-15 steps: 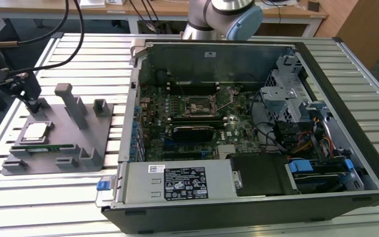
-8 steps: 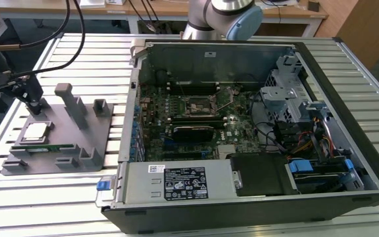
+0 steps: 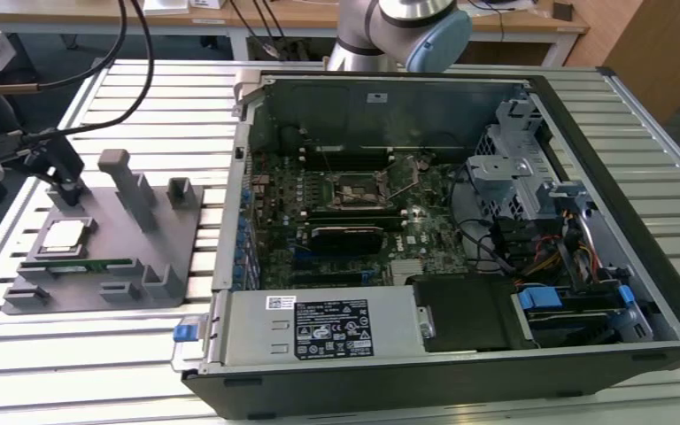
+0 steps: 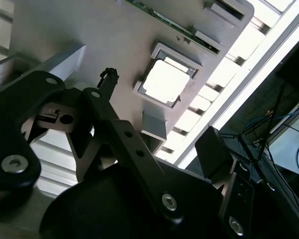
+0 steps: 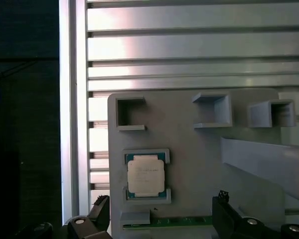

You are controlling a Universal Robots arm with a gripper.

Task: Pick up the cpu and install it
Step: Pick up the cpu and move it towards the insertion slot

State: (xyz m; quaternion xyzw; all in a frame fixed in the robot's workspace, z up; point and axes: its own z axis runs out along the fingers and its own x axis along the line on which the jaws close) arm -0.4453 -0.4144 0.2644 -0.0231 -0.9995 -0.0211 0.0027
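The cpu, a small square chip with a shiny silver top, lies flat in a framed pocket on the grey fixture plate at the exterior view's left. My black gripper hangs just above the plate, a little behind the chip, and is open with nothing between its fingers. In the first wrist view the cpu sits on the plate and the two fingertips stand wide apart. The second wrist view shows the cpu beyond one slim finger. The black-framed socket sits mid-motherboard inside the open computer case.
A green memory stick lies in a slot right beside the cpu. Grey upright posts rise from the plate near the gripper. The open case holds a drive cage, cables and a power supply. Everything rests on a slatted aluminium table.
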